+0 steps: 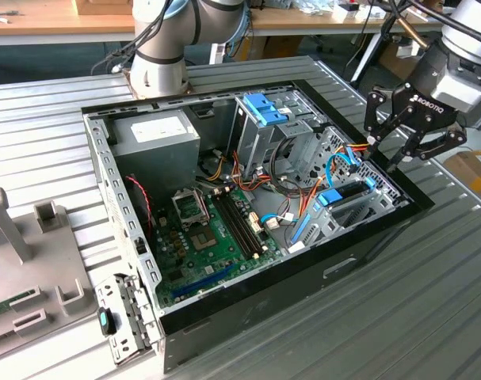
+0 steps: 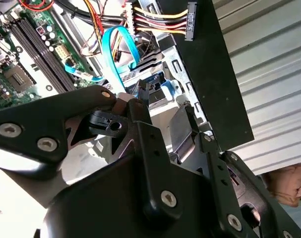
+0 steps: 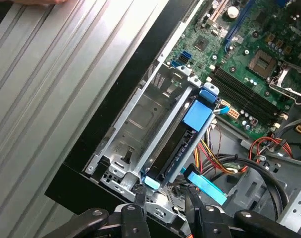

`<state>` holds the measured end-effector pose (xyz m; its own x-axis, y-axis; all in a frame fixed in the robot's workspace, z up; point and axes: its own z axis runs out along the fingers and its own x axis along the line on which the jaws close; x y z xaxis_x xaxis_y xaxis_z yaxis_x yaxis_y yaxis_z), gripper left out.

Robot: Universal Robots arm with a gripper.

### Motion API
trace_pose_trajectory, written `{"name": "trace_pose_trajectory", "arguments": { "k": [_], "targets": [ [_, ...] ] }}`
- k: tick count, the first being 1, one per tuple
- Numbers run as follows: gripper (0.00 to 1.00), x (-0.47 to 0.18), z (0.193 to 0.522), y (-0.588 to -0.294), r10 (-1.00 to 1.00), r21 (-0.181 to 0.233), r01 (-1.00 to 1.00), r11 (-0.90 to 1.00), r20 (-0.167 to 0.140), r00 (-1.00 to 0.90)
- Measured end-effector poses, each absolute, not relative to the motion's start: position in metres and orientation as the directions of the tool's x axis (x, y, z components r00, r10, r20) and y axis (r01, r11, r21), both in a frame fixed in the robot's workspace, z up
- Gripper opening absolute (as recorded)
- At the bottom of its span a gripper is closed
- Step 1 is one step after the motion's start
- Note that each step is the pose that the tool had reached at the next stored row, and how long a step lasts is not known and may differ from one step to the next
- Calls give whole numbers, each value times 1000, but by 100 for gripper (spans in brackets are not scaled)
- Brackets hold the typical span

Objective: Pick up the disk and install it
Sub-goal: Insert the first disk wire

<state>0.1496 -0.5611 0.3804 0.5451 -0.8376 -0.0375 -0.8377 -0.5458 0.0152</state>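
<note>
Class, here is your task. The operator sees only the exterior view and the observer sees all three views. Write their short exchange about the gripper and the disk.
Operator: From here I can't judge the grasp. Is the gripper holding the disk?
Observer: No. In the first wrist view the gripper is open and holds nothing.
Operator: Then where is the disk?
Observer: In the first wrist view the disk sits in the case, right beside an empty silver bay.
</note>
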Motion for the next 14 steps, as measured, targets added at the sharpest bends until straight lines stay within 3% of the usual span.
{"name": "trace_pose_trajectory", "arguments": {
  "k": [14],
  "targets": [
    [44,150,380,-561,-828,15,-828,-561,-37,560]
  ]
}}
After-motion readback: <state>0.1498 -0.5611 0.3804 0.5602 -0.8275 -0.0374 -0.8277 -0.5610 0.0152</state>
